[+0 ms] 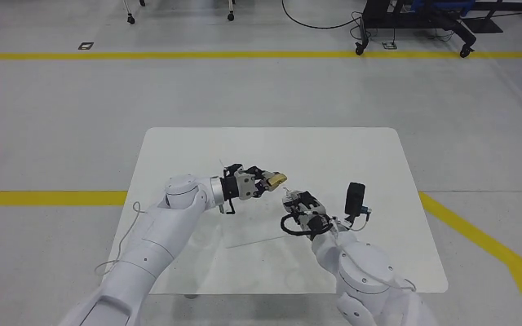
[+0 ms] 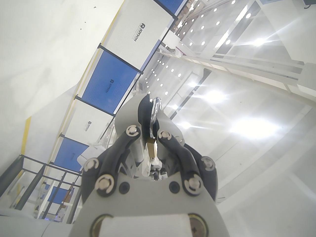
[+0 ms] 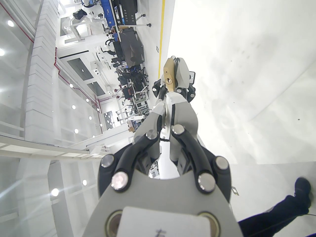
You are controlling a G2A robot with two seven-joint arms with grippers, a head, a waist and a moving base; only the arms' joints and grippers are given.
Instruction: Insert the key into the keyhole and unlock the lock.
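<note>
Lock: the left gripper (image 2: 151,114) has its fingers clenched on the brass lock (image 3: 169,73). It holds the lock up off the white table (image 1: 188,155), near the middle of the top view.
Why it is held so: the lock lies on its side, and its keyhole (image 3: 169,81) faces the other arm. I think this is so the key can go straight in.
Key: the right gripper (image 1: 291,198) sits just below and right of the lock in the top view. Its fingers are pinched tight on a thin pale thing. I take that to be the key (image 3: 168,94), but it is too small to be sure.
Why it is held so: the tip points at the keyhole and sits very close to it. I cannot tell if it has gone in yet.
How far along: the key seems lined up, but the turn to unlock is not done yet, I think.
Count of locks: one.
Count of keys: one.
Count of keyholes: one.
Count of grippers: two, both closed on something.
Count of tables: one.
</note>
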